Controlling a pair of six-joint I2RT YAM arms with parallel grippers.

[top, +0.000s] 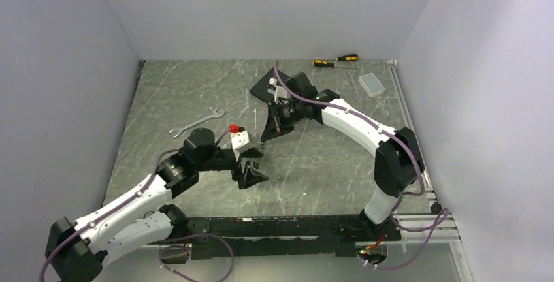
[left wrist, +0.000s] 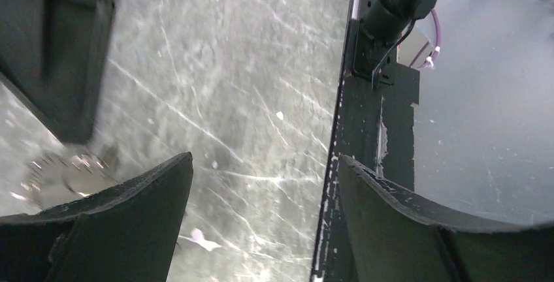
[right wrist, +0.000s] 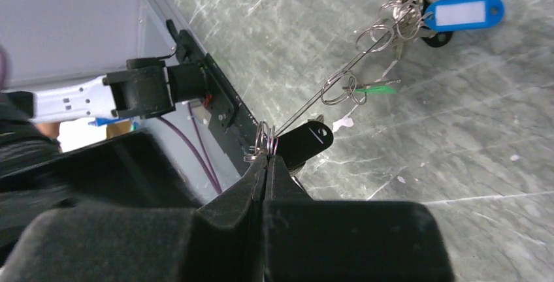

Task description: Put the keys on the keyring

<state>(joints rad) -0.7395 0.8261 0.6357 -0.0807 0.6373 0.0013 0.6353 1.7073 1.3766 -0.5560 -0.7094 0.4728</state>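
Fingers (right wrist: pixel 248 190) of the right gripper (right wrist: pixel 264 161) are pressed flat together, with no gap between them. Their tips pinch the near end of the keyring (right wrist: pixel 326 86), where a small split ring (right wrist: pixel 262 140) sits against them. From this view the keyring shows only as a thin grey wire, seen nearly edge-on. Its long axis runs straight away from the fingertips, slanting up and to the right, and its far end reaches the bunch of keys (right wrist: pixel 408 17) hanging above the table (right wrist: pixel 483 151).

A black key head (right wrist: pixel 307 140) with a slot in it lies just right of the fingertips. Its blade is hidden. About halfway along the wire two more small rings (right wrist: pixel 343 89) hang on it, with a green sliver (right wrist: pixel 379 89) beside them.

At the far end, a blue tag (right wrist: pixel 467 11) hangs among the keys, pointing right. Its white label is blank.

Left gripper (left wrist: pixel 264 164) fingers stand wide apart with only bare table between them. Something silver (left wrist: pixel 65 171) lies just outside the left one, too blurred to name.

Well beyond the right gripper, a small clear box (top: pixel 372 85) sits by the right wall, and what it holds cannot be told. Two screwdrivers (top: pixel 336 60) lie near it, and a wrench (top: pixel 196 123) lies beyond the left gripper.
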